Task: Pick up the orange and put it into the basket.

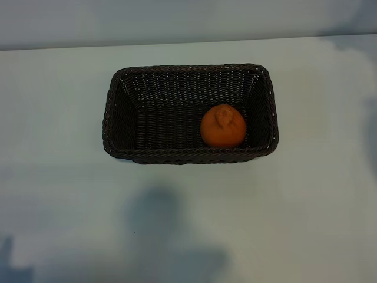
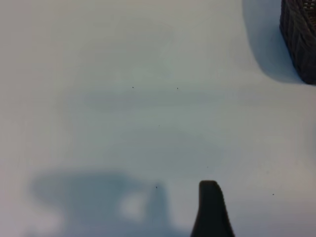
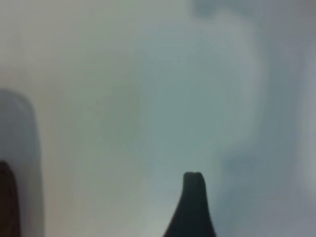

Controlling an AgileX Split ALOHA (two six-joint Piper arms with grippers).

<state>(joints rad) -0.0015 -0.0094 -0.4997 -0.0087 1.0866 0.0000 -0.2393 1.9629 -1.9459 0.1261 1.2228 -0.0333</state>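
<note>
The worktop is big & pale. The basket sits on it near the middle (dark brown, woven). The orange lies inside the basket, by its right end, close to the near wall, bump up. My left end effector hangs over bare worktop w/ fingers apart, holding nothing. My right end effector is spread too, empty, beside the basket.

Bench: the pale, plain surface under my arms.
On it: the dark woven basket, standing near the middle.
</note>
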